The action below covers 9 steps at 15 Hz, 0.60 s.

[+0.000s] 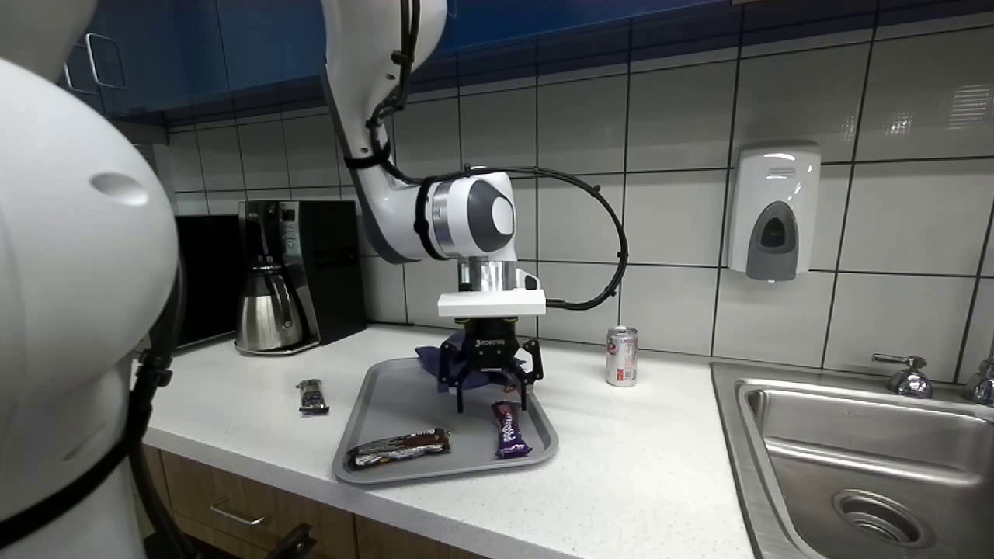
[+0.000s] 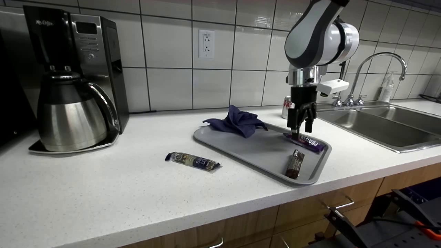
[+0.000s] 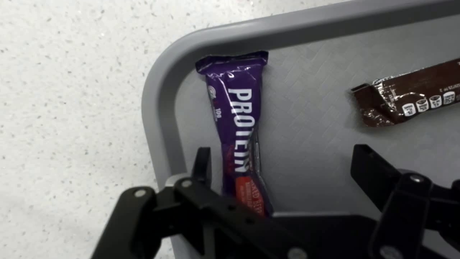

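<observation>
Gripper (image 1: 491, 402): black, pointing down over the grey tray (image 2: 241, 144), near the middle of the frame in an exterior view; its two fingers stand wide apart.
Purple protein bar (image 3: 235, 118): lying on the tray, left of centre in the wrist view, its lower end running between the spread fingers, closer to the one on the left of that frame. Whether a fingertip touches it, I cannot tell.
Brown-wrapped bar (image 3: 413, 93): on the same tray, upper right of the wrist view, cut by the frame's edge.
Blue cloth (image 2: 237, 122): crumpled at the tray's far end, near the centre of an exterior view.
Nut bar (image 2: 194, 161): on the white counter (image 2: 103, 193), left of the tray in both exterior views.
Soda can (image 1: 621, 357): upright, right of the tray in an exterior view.
Coffee maker (image 2: 94, 51): at the left in both exterior views, with a steel carafe (image 2: 74, 120).
Sink (image 1: 877, 435): lower right of an exterior view.
</observation>
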### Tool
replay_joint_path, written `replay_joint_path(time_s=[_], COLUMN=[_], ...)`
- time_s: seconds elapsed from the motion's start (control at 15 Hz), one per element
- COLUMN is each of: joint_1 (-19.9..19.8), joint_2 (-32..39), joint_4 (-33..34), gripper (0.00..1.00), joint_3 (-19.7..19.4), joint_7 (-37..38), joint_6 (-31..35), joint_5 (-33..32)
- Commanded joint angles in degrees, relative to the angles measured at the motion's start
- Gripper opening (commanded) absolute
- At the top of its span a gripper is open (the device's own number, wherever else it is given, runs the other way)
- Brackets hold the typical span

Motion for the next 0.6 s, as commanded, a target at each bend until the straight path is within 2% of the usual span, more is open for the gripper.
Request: replay_joint_path(time_s=[0.0, 0.53], joint_1=[-0.5, -0.4], joint_2=[2.2, 5.8], joint_4=[2.2, 5.2], gripper=[1.0, 1.0], joint_3=[-0.2, -0.4], joint_7=[4.1, 6.6], joint_6=[0.6, 0.2], joint_5=[-1.7, -1.4])
